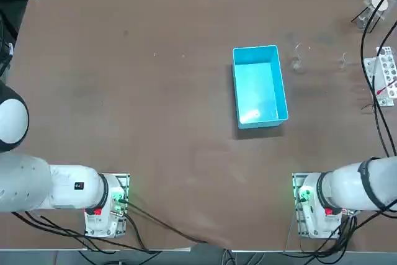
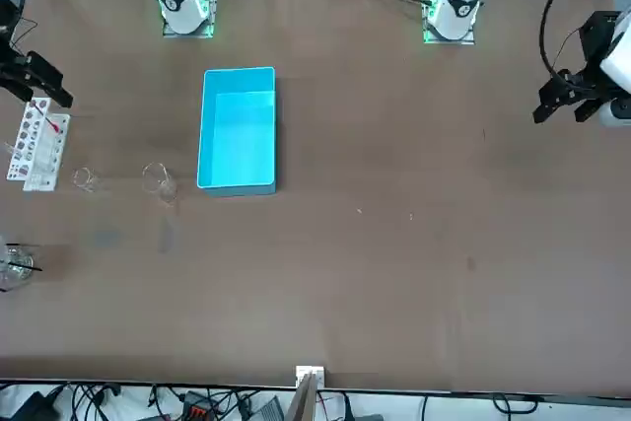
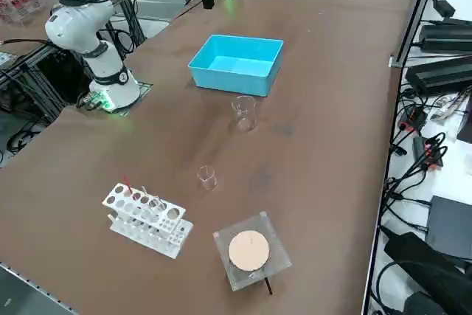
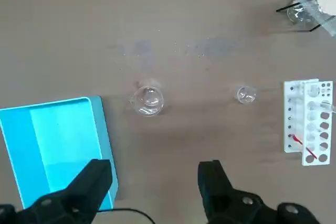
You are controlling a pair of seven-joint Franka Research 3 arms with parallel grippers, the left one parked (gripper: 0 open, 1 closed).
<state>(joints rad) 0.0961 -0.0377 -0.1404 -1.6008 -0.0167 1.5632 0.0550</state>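
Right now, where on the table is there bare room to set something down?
The table is bare everywhere left of the blue bin, and between the bin and the right arm's base. It is crowded right of the bin: large beaker, small beaker, tube rack, tripod stand. The right gripper hangs open above that side.

My right gripper [image 2: 41, 86] hangs high over the table, between the blue bin and the test tube rack [image 2: 35, 150]. Small beaker [image 2: 84, 179] sits near the rack, bigger beaker [image 2: 158, 180] further inward, blue bin [image 2: 237, 130] just beside it, toward my base edge.
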